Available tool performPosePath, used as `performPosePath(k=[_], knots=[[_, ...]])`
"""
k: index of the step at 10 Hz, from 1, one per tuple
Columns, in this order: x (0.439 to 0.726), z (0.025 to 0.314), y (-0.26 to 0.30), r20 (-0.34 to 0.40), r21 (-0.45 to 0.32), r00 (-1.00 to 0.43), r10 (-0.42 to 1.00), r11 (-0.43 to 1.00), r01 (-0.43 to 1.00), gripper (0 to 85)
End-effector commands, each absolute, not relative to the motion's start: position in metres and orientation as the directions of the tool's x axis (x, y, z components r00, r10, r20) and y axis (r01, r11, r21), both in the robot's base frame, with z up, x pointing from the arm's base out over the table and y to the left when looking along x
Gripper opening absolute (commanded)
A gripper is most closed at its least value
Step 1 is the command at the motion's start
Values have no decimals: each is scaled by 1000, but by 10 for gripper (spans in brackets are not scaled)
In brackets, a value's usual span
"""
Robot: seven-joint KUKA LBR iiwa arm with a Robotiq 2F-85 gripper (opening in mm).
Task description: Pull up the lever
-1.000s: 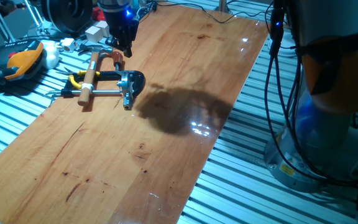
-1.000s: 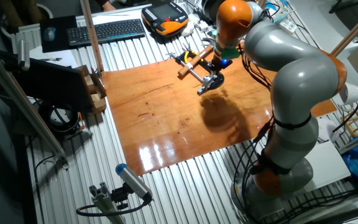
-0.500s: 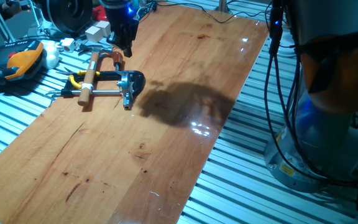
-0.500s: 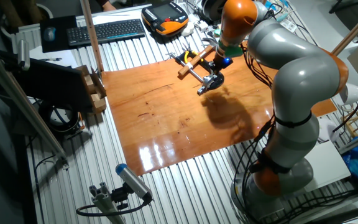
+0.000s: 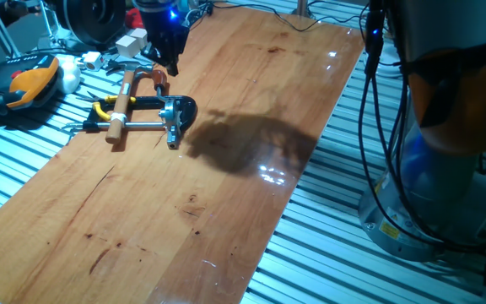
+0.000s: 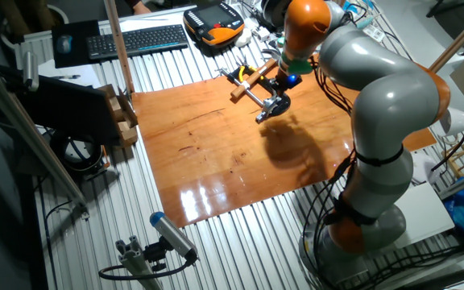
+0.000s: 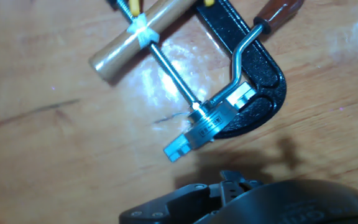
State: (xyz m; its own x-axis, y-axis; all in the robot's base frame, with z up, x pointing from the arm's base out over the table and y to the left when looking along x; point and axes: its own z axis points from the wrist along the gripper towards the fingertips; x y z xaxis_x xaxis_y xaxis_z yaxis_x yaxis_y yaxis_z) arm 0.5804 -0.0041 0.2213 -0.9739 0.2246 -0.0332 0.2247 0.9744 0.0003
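Observation:
A small black clamp (image 5: 180, 110) lies on the wooden board (image 5: 226, 186), with a hammer's pale wooden handle (image 5: 121, 105) across it and its thin steel rod (image 7: 173, 71) pointing left. The lever (image 7: 240, 53) is a curved silvery arm with a reddish-brown end (image 5: 154, 78). It lies low along the clamp frame (image 7: 263, 81). My gripper (image 5: 173, 63) hovers just behind the clamp, beside the lever's reddish end and holding nothing. In the hand view only its dark body (image 7: 229, 183) shows at the bottom edge, near the clamp's steel foot (image 7: 207, 121). In the other fixed view the gripper (image 6: 283, 82) hangs over the clamp (image 6: 268, 103).
An orange teach pendant (image 5: 28, 84) and small white parts (image 5: 129, 42) lie left of the board on the slatted metal table; yellow-handled pliers lie at the clamp. The arm's base (image 6: 361, 217) and cables (image 5: 378, 127) stand at the board's right edge.
The wrist wobbled slightly sideways and came back. The clamp and lever have not moved.

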Motion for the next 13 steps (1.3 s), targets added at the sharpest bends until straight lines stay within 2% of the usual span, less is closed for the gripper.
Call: performPosePath(k=[1, 2, 4, 6, 9, 11, 13], knots=[[585, 222, -1, -54, -9, -939, 339, 940, 340, 0], [591, 223, 3, -90, -29, -923, 373, 926, 377, 0], [605, 233, -1, -116, -44, -902, 416, 905, 423, 0], [615, 236, -11, -108, -27, -893, 437, 897, 442, 0], [629, 233, -23, -96, 15, -828, 553, 832, 554, 0], [638, 231, -34, -125, -1, -802, 584, 808, 589, 0], [649, 226, -46, -122, 2, -802, 585, 808, 589, 0]])
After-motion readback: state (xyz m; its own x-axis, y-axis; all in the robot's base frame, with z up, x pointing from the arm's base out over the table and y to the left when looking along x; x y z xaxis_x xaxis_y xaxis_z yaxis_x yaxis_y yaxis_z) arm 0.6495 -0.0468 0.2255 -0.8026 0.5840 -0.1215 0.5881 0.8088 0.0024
